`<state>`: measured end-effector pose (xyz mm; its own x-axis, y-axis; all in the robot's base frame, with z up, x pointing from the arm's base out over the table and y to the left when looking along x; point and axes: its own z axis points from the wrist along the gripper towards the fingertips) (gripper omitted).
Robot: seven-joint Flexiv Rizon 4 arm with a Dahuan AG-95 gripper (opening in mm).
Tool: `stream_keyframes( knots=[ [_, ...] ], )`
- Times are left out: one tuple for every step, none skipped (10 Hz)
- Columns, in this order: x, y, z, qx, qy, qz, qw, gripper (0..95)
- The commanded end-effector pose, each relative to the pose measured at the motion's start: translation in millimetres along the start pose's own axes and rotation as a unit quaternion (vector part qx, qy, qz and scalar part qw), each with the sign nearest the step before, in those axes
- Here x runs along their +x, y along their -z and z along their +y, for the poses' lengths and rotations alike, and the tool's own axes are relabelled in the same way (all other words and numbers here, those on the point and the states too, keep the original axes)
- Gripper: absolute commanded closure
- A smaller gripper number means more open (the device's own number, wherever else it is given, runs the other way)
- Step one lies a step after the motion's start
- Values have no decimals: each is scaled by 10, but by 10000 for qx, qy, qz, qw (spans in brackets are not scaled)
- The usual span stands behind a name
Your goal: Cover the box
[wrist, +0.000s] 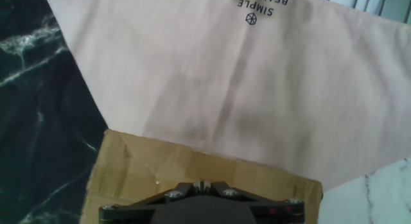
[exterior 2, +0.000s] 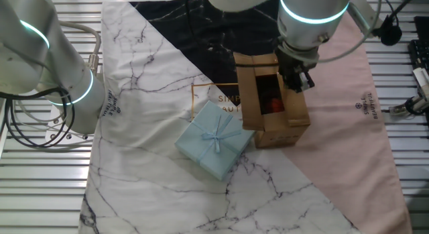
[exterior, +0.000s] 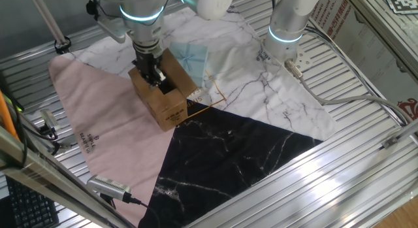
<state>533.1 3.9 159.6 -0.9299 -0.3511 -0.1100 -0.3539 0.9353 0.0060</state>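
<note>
Claw point(exterior: 157, 74) of mine low over the open top of the box point(exterior: 168, 97), finger spread impossible to tell, box standing mid-bench on the patterned cloth point(exterior: 248, 143), pale blue parcel point(exterior 2: 216, 140) just beside it.

The end effector point(exterior: 155, 71) hangs right over the open top of the box point(exterior: 163, 91), its dark fingers down at the opening; whether they grip anything I cannot tell. The box stands on a pink, white marble and black marble mat point(exterior: 215, 133) covering the slatted bench point(exterior: 366, 169). A pale blue parcel point(exterior: 189, 58) lies just behind the box.
</note>
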Motion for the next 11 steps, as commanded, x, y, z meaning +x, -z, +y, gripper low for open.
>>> stream_keyframes(
  knots=[
    [16,79,47,5,-44,20,10000,950],
    [33,123,69,5,-63,27,10000,950],
    [60,174,91,10,-86,37,10000,950],
    [80,204,99,12,-95,39,9999,950],
    [87,210,96,16,-93,43,9999,950],
    [101,224,100,18,-101,50,9999,950],
    [134,254,116,15,-131,64,9999,950],
    [188,288,142,21,-150,86,9998,950],
    [267,313,164,30,-173,103,9998,950],
    [389,346,191,31,-213,93,9997,950],
    [495,370,212,44,-238,94,9997,950]
  ],
)
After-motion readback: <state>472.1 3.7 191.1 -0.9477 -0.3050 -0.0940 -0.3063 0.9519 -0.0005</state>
